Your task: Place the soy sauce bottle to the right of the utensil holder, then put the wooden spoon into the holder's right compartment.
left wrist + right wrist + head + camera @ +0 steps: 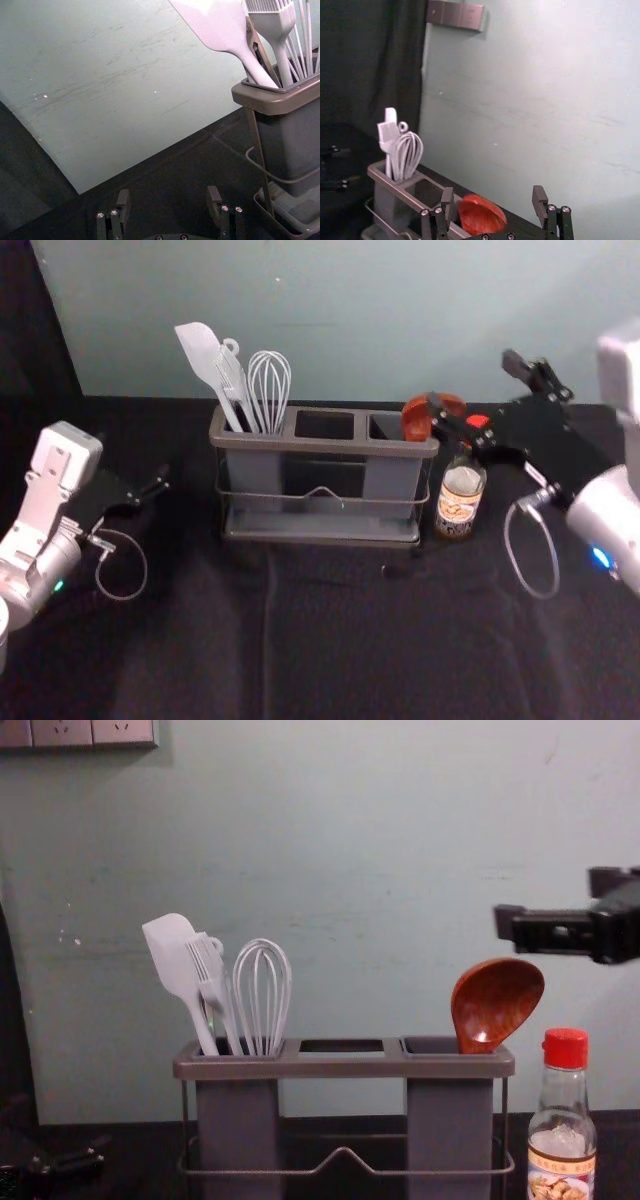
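Right arm is closest, coming in from the right edge of the head view. Its end effector is up by the spoon head, two fingers apart, nothing clamped.

Left end effector: idle, off to the holder's left, fingers apart, nothing between them.

Soy sauce bottle: upright on the counter, just beside the holder's right end, red cap on, label facing forward. Small gap to the frame.

Utensil holder: wooden spoon is in the right compartment, bowl up, leaning right over the rim. White spatula, brush and whisk are in the left one.

My read: both placements look done, step in hand is backing the right arm out. To do it well: hold the fingers spread, lift first so both tips get above the spoon bowl, then pull away right and back. Don't close or roll the wrist near the bowl; a snag could tip the spoon or drag the holder. Watch the bottle cap under the fingers, don't drop height until past it. Go slow at first, normal speed after. Left arm needs no move.

Surface: black cloth over the counter, some creases in front of the holder; easy to drag if brushed.

Room: pale green wall behind, scuffed, socket panel high on the left, dark curtain beside it.
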Available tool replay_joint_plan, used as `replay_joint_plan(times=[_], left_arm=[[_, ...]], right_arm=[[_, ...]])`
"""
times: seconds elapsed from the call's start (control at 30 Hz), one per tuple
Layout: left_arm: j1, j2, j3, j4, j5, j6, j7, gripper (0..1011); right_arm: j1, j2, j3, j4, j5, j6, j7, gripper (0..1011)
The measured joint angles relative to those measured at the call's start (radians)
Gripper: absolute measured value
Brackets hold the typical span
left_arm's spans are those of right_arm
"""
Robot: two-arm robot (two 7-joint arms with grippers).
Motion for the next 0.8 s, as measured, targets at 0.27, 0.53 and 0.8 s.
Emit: replay_joint_plan(times=[0.27, 0.53, 0.8], left_arm=[[0.0, 0.0, 0.0, 0.0, 0.0, 0.0, 0.0, 1005], [0.0, 0.0, 0.0, 0.0, 0.0, 0.0, 0.0, 1005], [0.0, 0.0, 0.0, 0.0, 0.0, 0.0, 0.0, 1005]], right_arm=[[-0.169, -0.008, 0.046, -0.013, -0.069, -0.164, -0.073, 1002], [-0.277, -0.028, 0.099, 0.043, -0.07, -0.297, -0.095, 1003], [-0.297, -0.056, 0.112, 0.14, -0.019, -0.358, -0.054, 1002]])
